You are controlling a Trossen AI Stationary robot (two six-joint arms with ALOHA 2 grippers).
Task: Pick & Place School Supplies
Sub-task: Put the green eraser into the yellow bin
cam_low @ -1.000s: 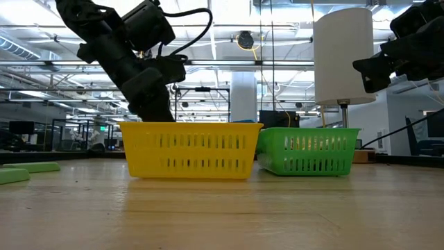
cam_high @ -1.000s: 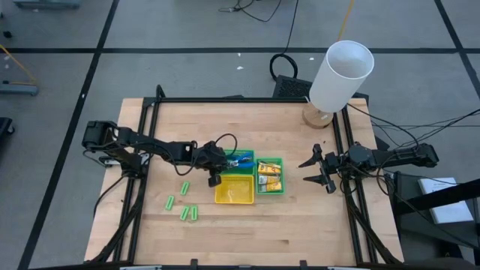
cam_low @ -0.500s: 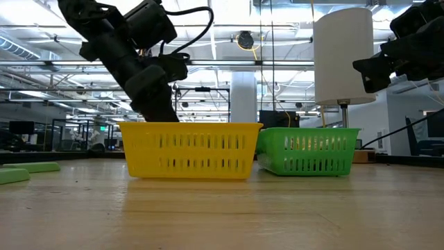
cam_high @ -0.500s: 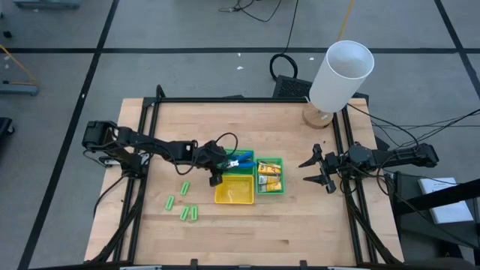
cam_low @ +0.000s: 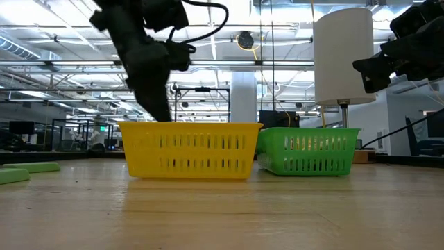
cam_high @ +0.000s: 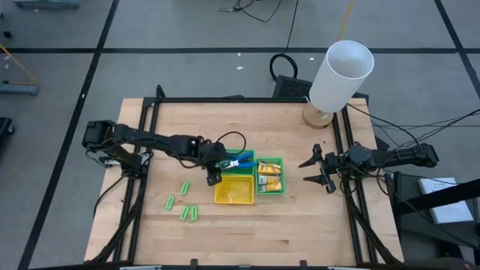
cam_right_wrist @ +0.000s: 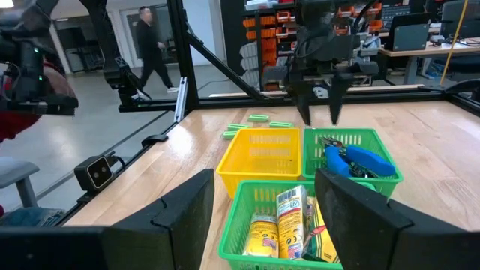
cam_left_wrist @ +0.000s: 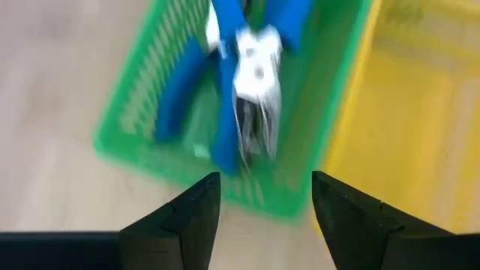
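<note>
Four light-green sticks [cam_high: 184,204] lie loose on the counter [cam_high: 292,217], well apart from the trays: count one by itself nearest the left arm, then three in a loose group closer to the front edge. Blue-handled pliers [cam_high: 238,160] sit in the far green tray [cam_high: 250,154]; three by my judgement, though the handles overlap and blur in the left wrist view. Yellow-orange packets [cam_high: 269,177] fill the near green tray [cam_high: 280,161]; I cannot count them for certain. The yellow tray [cam_high: 232,196] looks empty.

Left tool [cam_high: 217,169] hangs spread and empty above the pliers tray's edge, beside the yellow tray. Right tool [cam_high: 315,170] waits at the counter's right side, fingers apart, holding nothing.

Risks, as judgement: you are close over the tray wall, so a low swing toward the sticks could clip or shove the trays. The sticks are flat and may slide under a closing finger; the paired ones near the front edge invite a double grab.
</note>
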